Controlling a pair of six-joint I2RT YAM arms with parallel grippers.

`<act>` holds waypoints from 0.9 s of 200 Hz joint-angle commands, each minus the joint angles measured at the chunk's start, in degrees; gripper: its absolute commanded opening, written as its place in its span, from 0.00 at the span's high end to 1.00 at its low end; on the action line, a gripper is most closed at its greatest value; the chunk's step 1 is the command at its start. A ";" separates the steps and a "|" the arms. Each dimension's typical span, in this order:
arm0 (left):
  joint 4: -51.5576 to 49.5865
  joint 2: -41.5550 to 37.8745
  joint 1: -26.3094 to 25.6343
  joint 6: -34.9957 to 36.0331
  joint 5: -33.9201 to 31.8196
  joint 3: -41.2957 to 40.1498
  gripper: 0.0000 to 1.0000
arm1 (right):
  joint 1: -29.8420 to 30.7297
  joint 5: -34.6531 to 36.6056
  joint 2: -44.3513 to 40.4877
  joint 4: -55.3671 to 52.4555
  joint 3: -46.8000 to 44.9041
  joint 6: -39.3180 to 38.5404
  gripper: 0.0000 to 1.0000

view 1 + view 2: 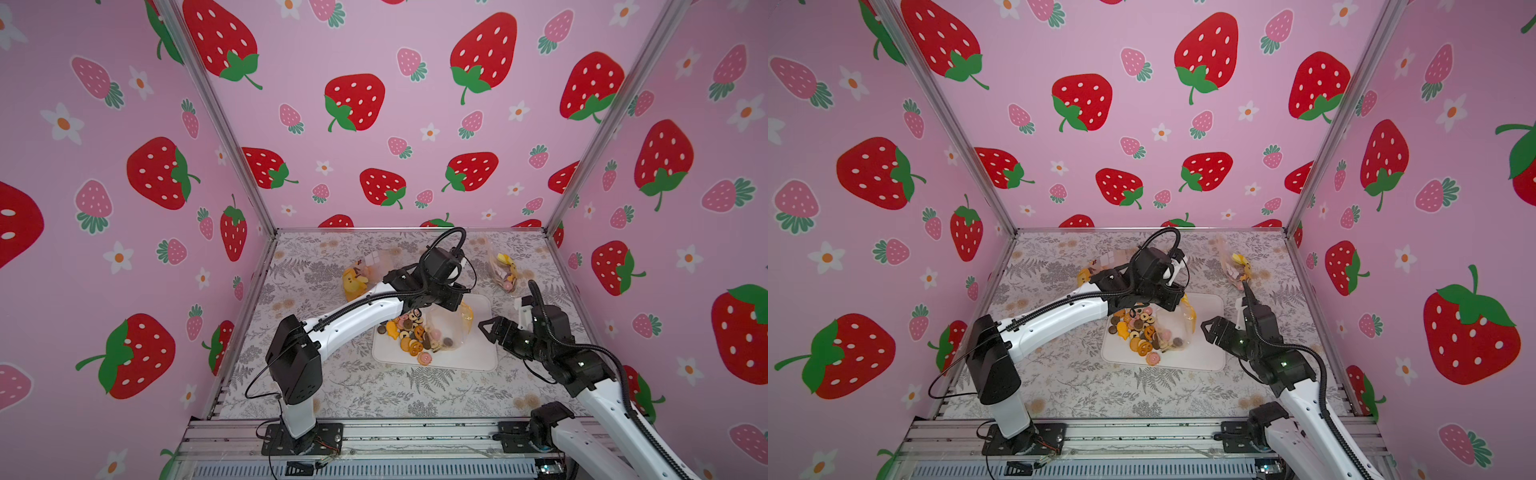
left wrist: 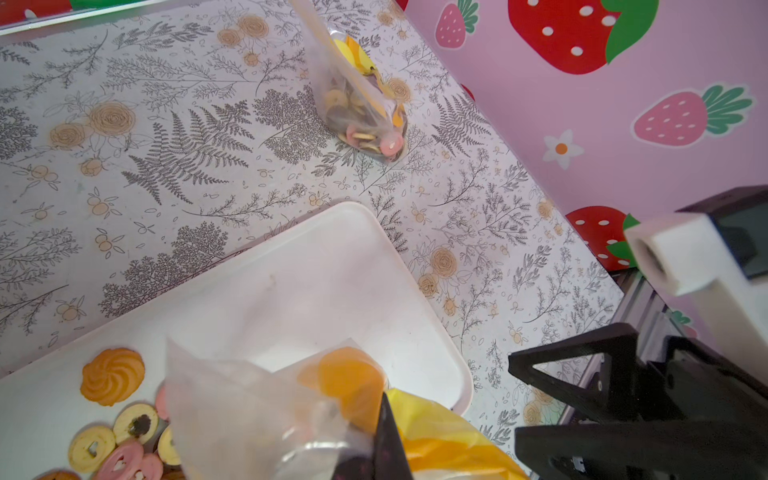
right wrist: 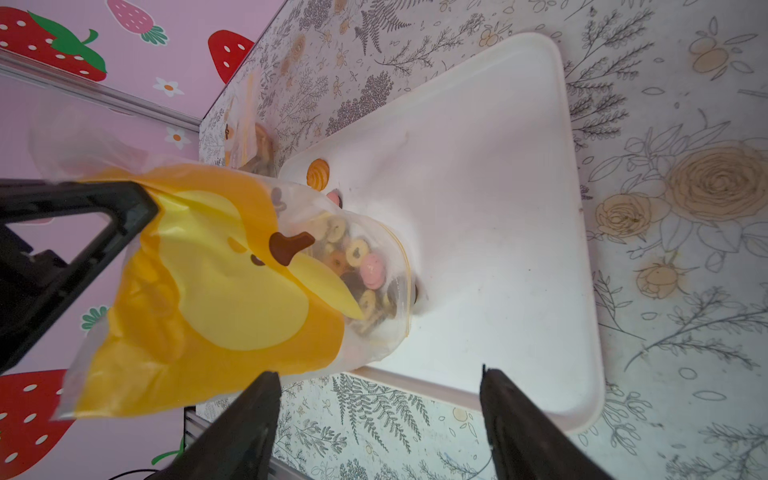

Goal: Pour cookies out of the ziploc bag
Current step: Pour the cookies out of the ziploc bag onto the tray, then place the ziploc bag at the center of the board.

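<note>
Ziploc bag (image 1: 451,322): clear film with a yellow-orange print, hanging tilted over the white tray (image 1: 473,357) at mid-bench, zip mouth down on the tray floor and printed closed end raised. Left pincer (image 1: 456,306) is clenched on that raised end; in the right wrist view one black finger (image 3: 124,208) presses into the orange film. Right pincer (image 1: 486,330) is released and empty, jaws wide, just beside the tray's right edge and near the bag, not touching it. Cookies (image 1: 409,332): most lie in a loose heap on the tray at the mouth, on the side toward the left arm, with none seen off the tray. A cluster sits inside the film just behind the zip line (image 3: 361,270), so the pour looks mostly done but not finished. Handling judgement: the bag is thin, limp and likely slick, nearly weightless now, and folds wherever it is unsupported. The cookies are small, rigid and probably brittle, and may roll. The best hold seems to be the closed bottom seam or its corners, away from the mouth, so the opening hangs free. Pinching mid-bag would trap what is left. Two other filled bags (image 1: 359,278) (image 1: 505,270) lie at the far side of the bench (image 1: 374,395), well apart from the tray.
</note>
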 commanded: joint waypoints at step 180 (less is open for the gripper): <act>-5.39 -61.24 31.03 -23.04 -36.31 -56.69 1.00 | 1.46 -6.33 22.02 17.02 4.70 -2.96 0.23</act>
